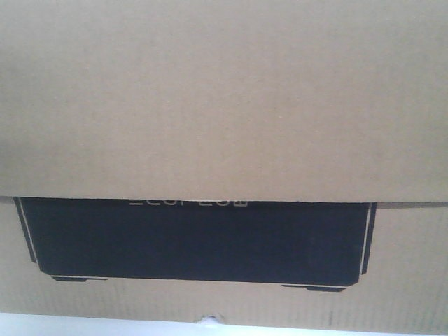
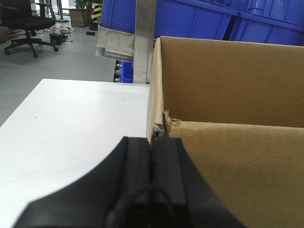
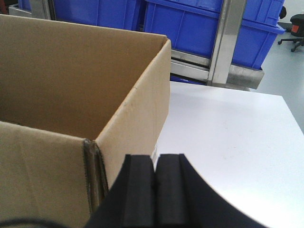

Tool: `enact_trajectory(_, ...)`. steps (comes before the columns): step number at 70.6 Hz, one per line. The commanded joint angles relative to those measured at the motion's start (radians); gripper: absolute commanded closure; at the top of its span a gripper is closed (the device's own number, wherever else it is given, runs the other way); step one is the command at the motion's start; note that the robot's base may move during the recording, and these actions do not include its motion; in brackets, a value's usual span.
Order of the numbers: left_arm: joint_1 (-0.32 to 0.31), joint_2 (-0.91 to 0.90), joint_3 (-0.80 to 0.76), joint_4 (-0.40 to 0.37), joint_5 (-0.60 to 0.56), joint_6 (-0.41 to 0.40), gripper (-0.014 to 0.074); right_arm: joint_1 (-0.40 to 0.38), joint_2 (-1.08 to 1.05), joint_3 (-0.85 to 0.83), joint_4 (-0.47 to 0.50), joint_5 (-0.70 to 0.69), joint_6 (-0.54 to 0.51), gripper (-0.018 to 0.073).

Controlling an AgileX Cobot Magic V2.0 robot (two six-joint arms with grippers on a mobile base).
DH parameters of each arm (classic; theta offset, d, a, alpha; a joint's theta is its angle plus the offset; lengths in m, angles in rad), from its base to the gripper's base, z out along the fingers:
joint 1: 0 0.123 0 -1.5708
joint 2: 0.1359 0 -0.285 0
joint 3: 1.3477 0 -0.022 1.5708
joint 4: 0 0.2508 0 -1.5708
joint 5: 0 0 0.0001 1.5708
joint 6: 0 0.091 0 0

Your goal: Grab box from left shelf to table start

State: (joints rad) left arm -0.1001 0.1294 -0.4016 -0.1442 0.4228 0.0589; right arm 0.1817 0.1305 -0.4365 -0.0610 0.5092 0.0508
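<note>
The box [image 1: 224, 98], brown corrugated cardboard with a black printed panel [image 1: 196, 238], fills the front view and stands open-topped on the white table [image 2: 80, 123]. My left gripper [image 2: 153, 142] is shut, its tips just short of the box's [image 2: 228, 85] near left corner, with nothing visible between the fingers. At the other side my right gripper [image 3: 155, 159] is shut too, close to the near right corner of the box [image 3: 61, 76], over the table [image 3: 228, 128]. The left shelf's metal rail [image 2: 114, 45] stands behind the table.
Blue plastic bins [image 2: 199, 19] sit on the shelving behind the box, with upright silver posts [image 2: 144, 38] [image 3: 228, 42]. Grey floor and a black office chair [image 2: 26, 23] lie beyond the table's far left edge. Another chair [image 3: 294, 28] shows far right.
</note>
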Motion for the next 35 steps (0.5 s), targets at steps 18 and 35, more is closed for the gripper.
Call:
enact_trajectory(18,0.001,0.003,0.002,-0.006,-0.09,-0.006,0.07,0.003,0.011,-0.022,-0.013,-0.098,-0.003,0.0502)
enact_trajectory(35,0.001,-0.135,0.247,0.046,-0.168,-0.006,0.07,0.003,0.011,-0.022,-0.013,-0.098,-0.003,0.0502)
